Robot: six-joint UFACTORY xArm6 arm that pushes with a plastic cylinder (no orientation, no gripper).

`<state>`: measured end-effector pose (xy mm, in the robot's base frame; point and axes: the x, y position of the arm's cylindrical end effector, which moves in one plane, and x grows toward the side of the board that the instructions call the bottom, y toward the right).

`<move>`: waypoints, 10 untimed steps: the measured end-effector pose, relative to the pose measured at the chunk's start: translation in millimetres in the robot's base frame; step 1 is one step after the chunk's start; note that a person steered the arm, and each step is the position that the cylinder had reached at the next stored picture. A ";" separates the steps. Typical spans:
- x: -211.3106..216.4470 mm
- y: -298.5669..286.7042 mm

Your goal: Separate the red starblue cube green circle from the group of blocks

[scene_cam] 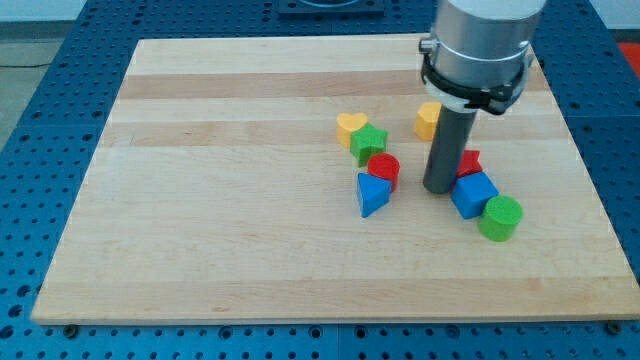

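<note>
The green circle (500,218) is sitting nearest the camera, at the lower right of the wooden board (200,240), touching the blue cube (473,194) just above and to its left. Behind the cube, the red star (469,161) is peeking out, mostly hidden by the rod. These three are lying in a short diagonal chain — the set the task is asking for.

My tip (439,189) is resting on the board just to the view's left of the blue cube and red star, between them and the other cluster. It has nothing to grasp with and is holding nothing — it is only a bare rod standing beside the blocks, and whether it is actually touching the cube I cannot tell.

To the view's left, the rest are bunching together: a yellow heart (351,125), a green star (368,141), a red cylinder (383,168) and a blue triangular block (372,194). A yellow block (428,119) is sitting apart, just behind the rod, near the red star.

Judging from this layout, the tip is already standing on the correct side, so a slow push toward the view's right should be carrying the trio away. The line of push should be passing through the chain's middle, or the green circle may be rolling off sideways and the red star slipping behind the rod. The yellow block should be left where it is.
</note>
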<state>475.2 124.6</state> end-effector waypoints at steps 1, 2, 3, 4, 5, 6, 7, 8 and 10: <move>-2.8 10.1; -6.6 28.3; 2.0 38.4; 17.0 39.1; 26.2 41.7; 27.1 48.9; 36.7 51.9; 50.4 51.9; 23.7 25.3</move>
<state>498.9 149.8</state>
